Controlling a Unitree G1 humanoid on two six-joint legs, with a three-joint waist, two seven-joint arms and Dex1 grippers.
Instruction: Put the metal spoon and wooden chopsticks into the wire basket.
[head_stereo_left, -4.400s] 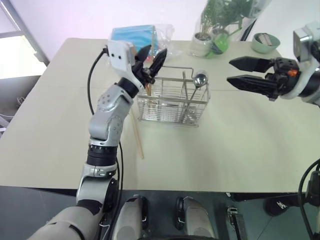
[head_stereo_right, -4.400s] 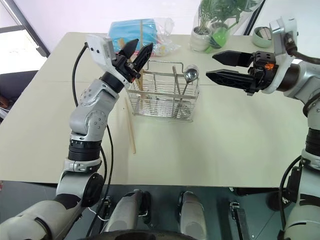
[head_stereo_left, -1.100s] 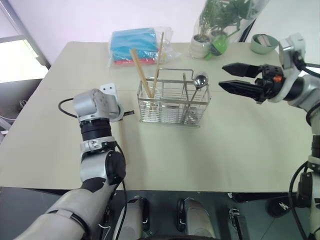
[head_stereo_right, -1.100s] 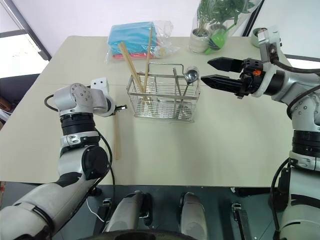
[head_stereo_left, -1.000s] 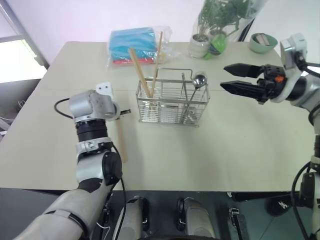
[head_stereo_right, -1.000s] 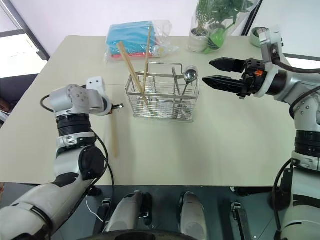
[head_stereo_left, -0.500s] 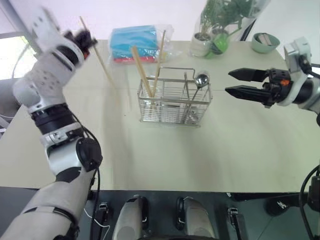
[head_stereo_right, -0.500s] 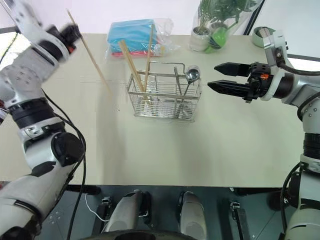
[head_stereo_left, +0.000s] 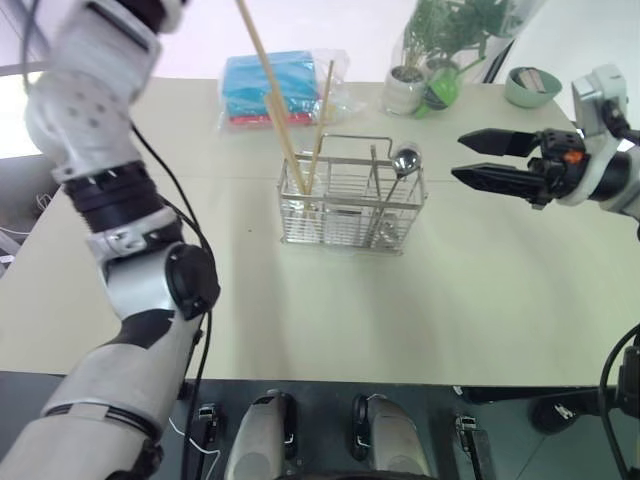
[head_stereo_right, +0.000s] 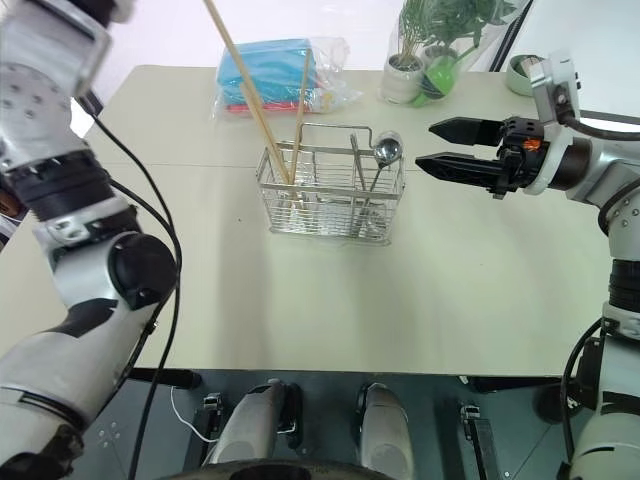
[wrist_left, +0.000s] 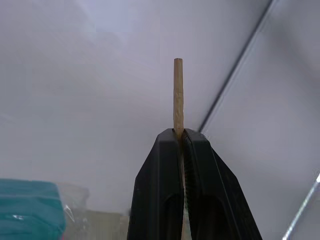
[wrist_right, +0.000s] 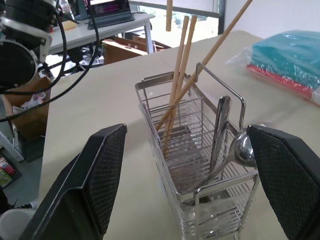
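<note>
The pale counter (head_stereo_left: 420, 310) is bare along its near side. Around its middle stands the wire basket (head_stereo_left: 350, 205), upright, its loop handle rising over the far rim. In the basket's right part the metal spoon (head_stereo_left: 398, 166) leans with its bowl up, poking above the rim beside another slim metal handle. In the left part wooden chopsticks (head_stereo_left: 318, 120) stand tilted, their tips down among the wires and their tops well above the rim.

To the right of the basket, apart from it, the right gripper (head_stereo_left: 492, 160) hangs above the counter with its two black fingers (wrist_right: 107, 175) spread wide and holding nothing — they point left toward the basket.

On the left the left arm is raised high. In its wrist view the left gripper (wrist_left: 180, 137) has its fingers pressed together on one wooden chopstick (wrist_left: 178, 95), whose end sticks out past the fingertips. From the head views this long stick (head_stereo_right: 245, 95) slants from the upper left down toward the left part of the basket; whether its lower tip is already inside I cannot tell.

Farther back lies a blue plastic-wrapped packet (head_stereo_left: 262, 85), and at the far right a potted plant (head_stereo_left: 430, 50) and a small green bowl (head_stereo_left: 530, 85).
</note>
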